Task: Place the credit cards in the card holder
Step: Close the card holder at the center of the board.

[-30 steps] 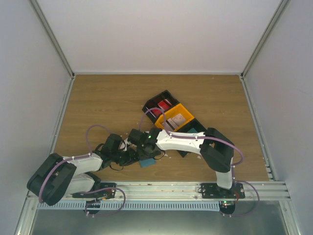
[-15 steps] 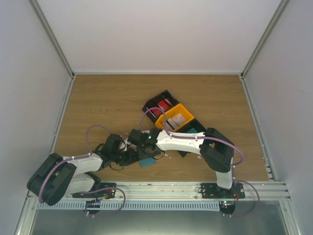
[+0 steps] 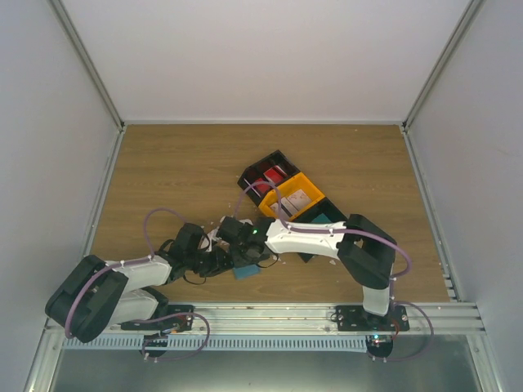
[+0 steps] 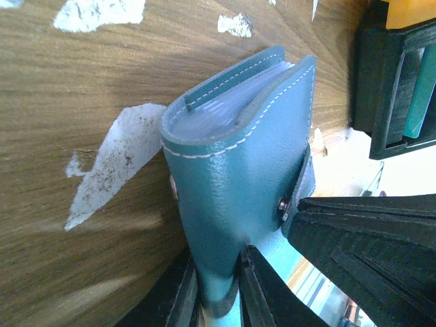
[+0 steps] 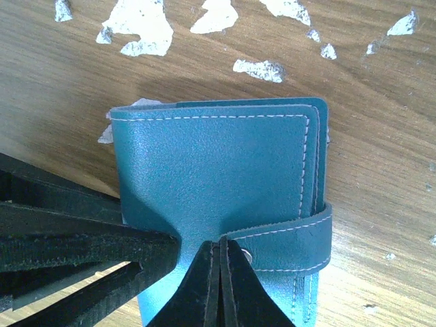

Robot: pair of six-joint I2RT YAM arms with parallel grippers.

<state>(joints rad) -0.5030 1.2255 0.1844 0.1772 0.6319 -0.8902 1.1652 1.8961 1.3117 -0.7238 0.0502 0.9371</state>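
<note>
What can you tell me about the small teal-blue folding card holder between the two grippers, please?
The small teal-blue folding card holder looks like grained leather with pale stitching along its edges. It is folded shut, with clear sleeves showing at its open edge, and a strap with a metal snap wraps round one side. It lies on the wooden table among white scuffs. The left gripper clamps one edge; the right gripper, shut, appears to pinch the strap's end.

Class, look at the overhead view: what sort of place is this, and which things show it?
Probably a robotics lab test cell: plain white walls box in a wooden tabletop, a left arm and a right arm are bolted to a metal rail, and small parts bins sit on the wood.
</note>
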